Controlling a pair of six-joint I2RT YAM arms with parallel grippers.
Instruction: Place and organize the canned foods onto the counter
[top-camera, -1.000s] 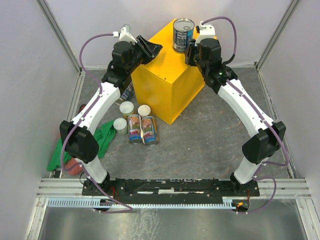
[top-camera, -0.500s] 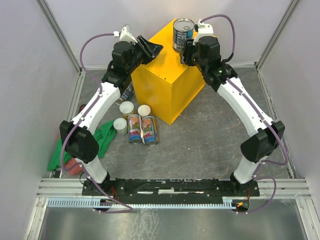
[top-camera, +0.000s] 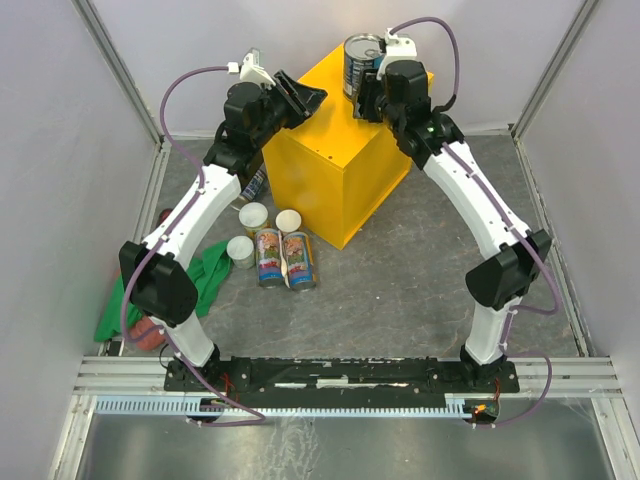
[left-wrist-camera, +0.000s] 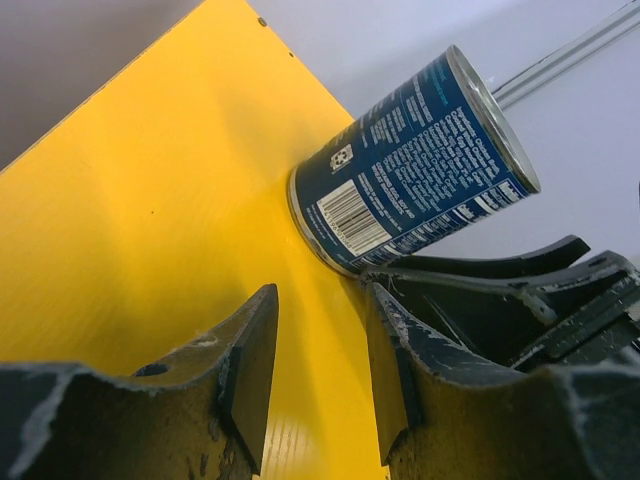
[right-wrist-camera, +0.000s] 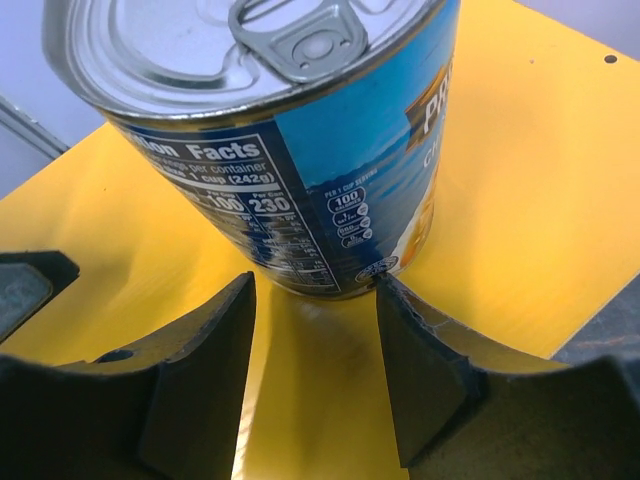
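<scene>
— What is seen underfoot?
— A grey, stone-patterned floor (top-camera: 420, 280) is laid across the whole enclosure.
— By what is it closed in?
— Plain pale panels are set on three sides: a left wall (top-camera: 55, 170), a back wall (top-camera: 200, 45) and a right wall (top-camera: 605, 210). The far corners are marked by a left post (top-camera: 120, 72) and a right post (top-camera: 548, 68) of aluminium.
— And the near edge?
— Aluminium rails (top-camera: 120, 377) are run across it, and a brushed metal sheet (top-camera: 330, 450) is seen beyond them. Everything is lit softly and evenly.
</scene>
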